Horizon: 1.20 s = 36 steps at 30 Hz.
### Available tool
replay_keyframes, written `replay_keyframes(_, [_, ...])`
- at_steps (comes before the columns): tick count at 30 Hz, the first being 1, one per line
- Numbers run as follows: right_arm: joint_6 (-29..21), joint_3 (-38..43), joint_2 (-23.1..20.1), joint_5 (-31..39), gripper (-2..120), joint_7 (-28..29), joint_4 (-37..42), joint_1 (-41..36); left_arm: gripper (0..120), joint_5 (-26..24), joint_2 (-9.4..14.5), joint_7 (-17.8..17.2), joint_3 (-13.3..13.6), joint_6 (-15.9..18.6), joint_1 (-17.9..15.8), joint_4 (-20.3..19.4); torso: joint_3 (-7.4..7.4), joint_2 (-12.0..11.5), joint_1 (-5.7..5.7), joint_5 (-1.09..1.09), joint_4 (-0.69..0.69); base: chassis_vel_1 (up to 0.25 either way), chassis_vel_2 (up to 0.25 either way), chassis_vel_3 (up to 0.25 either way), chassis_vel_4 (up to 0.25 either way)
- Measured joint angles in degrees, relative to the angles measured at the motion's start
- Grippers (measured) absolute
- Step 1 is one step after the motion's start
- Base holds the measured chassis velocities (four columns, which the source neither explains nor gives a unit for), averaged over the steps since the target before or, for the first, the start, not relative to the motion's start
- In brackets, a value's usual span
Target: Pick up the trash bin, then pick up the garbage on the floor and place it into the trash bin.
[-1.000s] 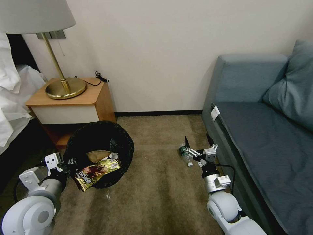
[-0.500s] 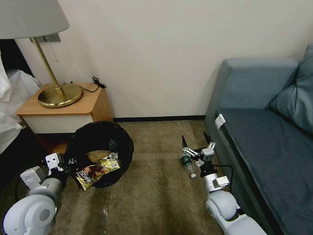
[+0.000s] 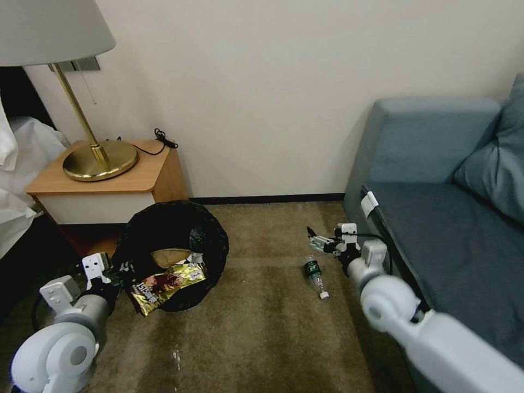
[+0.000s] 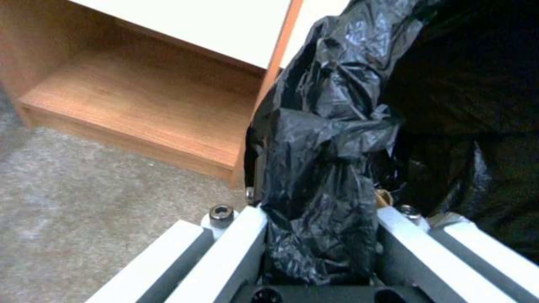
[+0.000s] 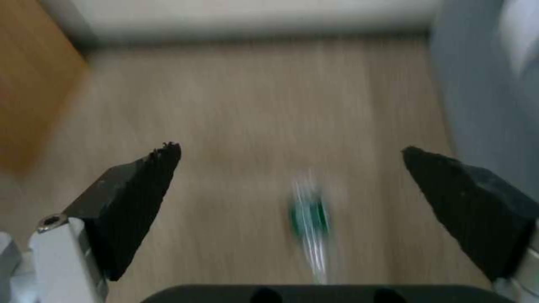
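Holding the trash bin (image 3: 173, 248) by its rim, left claw (image 4: 320, 235) is clamped on the folded black bag liner; bin hangs near the nightstand (image 3: 106, 180), a gold snack wrapper (image 3: 166, 284) and brown paper bag (image 3: 170, 256) inside. Liner is thin and slippery, so I judge the grip likely pinches bag and rim together. Farther out, small clear bottle (image 3: 315, 273) lies on the carpet (image 3: 262, 327) close to the sofa (image 3: 436, 229). Judged light, smooth, crushable, prone to roll; take it across the green-labelled middle. Right claw (image 5: 292, 189) hovers above it, jaws wide apart, empty.
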Motion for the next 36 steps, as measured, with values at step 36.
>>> replay_keyframes(36, [-14.6, -23.7, 15.1, -6.9, 100, -2.4, -32.6, 19.1, 1, 1.7, 1.5, -0.7, 2.4, 0.6, 0.9, -0.9, 0.0, 0.0, 0.0, 0.03, 0.07, 0.0, 0.0, 0.0, 0.0])
